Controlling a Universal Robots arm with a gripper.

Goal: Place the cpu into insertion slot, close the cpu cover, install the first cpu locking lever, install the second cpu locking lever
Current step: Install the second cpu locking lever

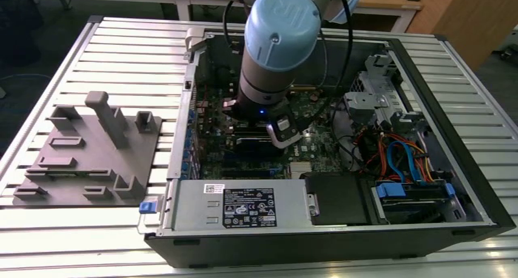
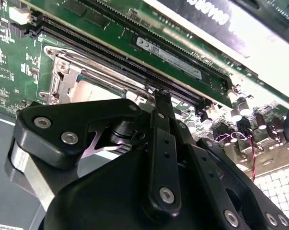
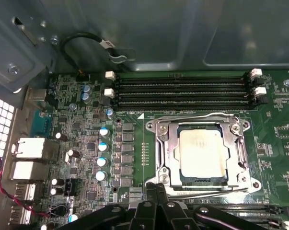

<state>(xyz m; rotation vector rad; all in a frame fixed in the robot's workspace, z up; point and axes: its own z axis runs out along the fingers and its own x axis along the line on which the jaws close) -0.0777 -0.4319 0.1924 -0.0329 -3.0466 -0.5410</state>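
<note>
Closest to the first wrist camera, the gripper (image 3: pixel 156 191) is seen with its black fingertips drawn together, nothing held between them, at the near edge of the insertion slot (image 3: pixel 202 153). Within that slot the cpu (image 3: pixel 202 152) is seated flat, and the cpu cover (image 3: pixel 166 139) is laid down around it, the chip showing through its window. Beyond the slot, the long black memory slots (image 3: pixel 180 91) are lined up. In the exterior view, the arm (image 1: pixel 275 53) is lowered into the open computer case (image 1: pixel 453 187), over the green motherboard (image 1: pixel 312 150).
</note>
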